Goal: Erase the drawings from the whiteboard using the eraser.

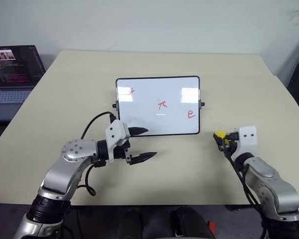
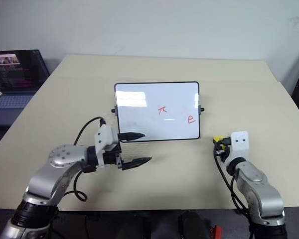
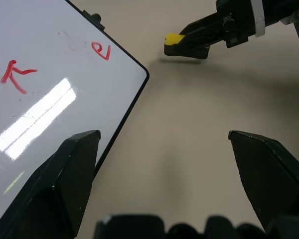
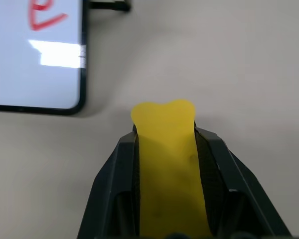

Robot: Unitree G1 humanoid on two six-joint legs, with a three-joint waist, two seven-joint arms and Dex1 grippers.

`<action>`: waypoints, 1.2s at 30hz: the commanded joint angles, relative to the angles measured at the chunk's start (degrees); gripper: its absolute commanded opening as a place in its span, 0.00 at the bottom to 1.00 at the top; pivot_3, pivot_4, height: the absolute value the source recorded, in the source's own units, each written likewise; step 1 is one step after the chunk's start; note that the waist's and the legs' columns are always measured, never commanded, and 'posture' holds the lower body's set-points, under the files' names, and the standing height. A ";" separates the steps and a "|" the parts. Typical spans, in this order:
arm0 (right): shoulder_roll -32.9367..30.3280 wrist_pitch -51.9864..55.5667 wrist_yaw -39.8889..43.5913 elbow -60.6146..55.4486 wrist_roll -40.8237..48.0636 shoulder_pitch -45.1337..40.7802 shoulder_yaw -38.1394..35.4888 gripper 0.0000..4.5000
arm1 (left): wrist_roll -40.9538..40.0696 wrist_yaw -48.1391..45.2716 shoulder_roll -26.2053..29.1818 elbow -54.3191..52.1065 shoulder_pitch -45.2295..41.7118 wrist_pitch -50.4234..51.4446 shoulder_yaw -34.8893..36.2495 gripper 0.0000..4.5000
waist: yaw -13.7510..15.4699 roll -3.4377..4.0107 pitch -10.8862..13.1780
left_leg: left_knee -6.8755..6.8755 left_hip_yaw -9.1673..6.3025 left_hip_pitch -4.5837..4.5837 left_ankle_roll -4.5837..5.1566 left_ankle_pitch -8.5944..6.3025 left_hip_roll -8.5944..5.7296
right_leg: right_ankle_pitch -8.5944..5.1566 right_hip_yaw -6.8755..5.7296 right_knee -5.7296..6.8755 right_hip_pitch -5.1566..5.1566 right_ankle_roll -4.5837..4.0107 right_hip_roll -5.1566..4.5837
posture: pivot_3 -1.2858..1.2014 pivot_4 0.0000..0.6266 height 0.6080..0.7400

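Observation:
The whiteboard (image 1: 144,107) lies mid-table with its black frame and side knobs. Three red drawings are on it: a squiggle (image 1: 131,91) at the upper left, a pi sign (image 1: 162,105) in the middle and an "e" loop (image 1: 191,114) at the lower right. My left gripper (image 1: 152,143) is open at the board's near left corner, with one finger (image 1: 139,131) over the frame. To the right of the board, my right gripper (image 4: 165,135) is shut on the yellow eraser (image 4: 165,149), just above the table. The left wrist view also shows the eraser (image 3: 175,39).
The beige table (image 1: 89,69) stretches wide around the board. An open laptop (image 1: 12,74) sits beyond the table's left edge. A black cable (image 1: 92,124) loops over my left forearm.

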 commanded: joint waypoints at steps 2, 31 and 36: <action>-3.53 -0.66 4.82 -3.96 -0.84 0.03 2.83 0.27 | -0.74 1.67 0.23 -1.97 -0.38 0.37 2.24 1.00 | -0.01 0.00 0.00 | 0.00 0.01 0.03 0.00 0.00 -0.02 | 0.00 0.01 0.01 0.01 0.00 0.01 | 0.52 0.24 1.00; 5.98 -17.92 19.24 22.09 -11.01 -36.89 23.52 0.27 | 1.61 15.84 7.04 -9.80 8.62 10.44 19.74 1.00 | -0.24 0.00 0.03 | 0.02 -0.01 0.07 0.00 0.00 0.03 | 0.01 0.00 0.08 -0.01 -0.03 0.00 | 0.52 0.24 1.00; 11.56 -26.21 21.23 38.06 -16.94 -46.89 27.43 0.27 | 2.20 16.41 8.27 -8.79 9.46 10.77 20.76 1.00 | 0.08 -0.01 0.02 | 0.00 -0.06 0.05 0.00 0.00 0.06 | 0.17 -0.08 0.12 -0.05 -0.32 -0.03 | 0.52 0.24 1.00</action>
